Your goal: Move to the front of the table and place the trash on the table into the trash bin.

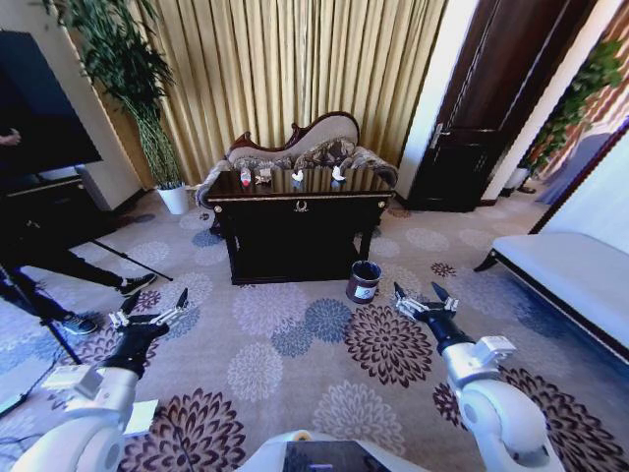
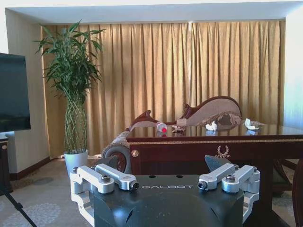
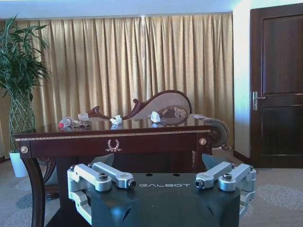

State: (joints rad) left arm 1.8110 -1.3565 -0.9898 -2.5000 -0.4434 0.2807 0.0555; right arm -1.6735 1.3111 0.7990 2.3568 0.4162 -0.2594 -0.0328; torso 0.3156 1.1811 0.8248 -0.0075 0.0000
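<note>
The left end effector (image 1: 155, 310) hovers high over the carpet, fingers spread wide, holding nothing. Well ahead, between both end effectors, stands the dark surface (image 1: 300, 205) carrying a bottle (image 1: 246, 177), wrapper (image 1: 263, 175) and tissue wads (image 1: 298, 176). The bin (image 1: 364, 281) sits ahead-left of the right end effector (image 1: 424, 298), likewise wide open and empty.

Daylight is glowing through the curtains (image 1: 295, 69), glaring on the glossy table (image 1: 295, 185); head view's edges are bending.
</note>
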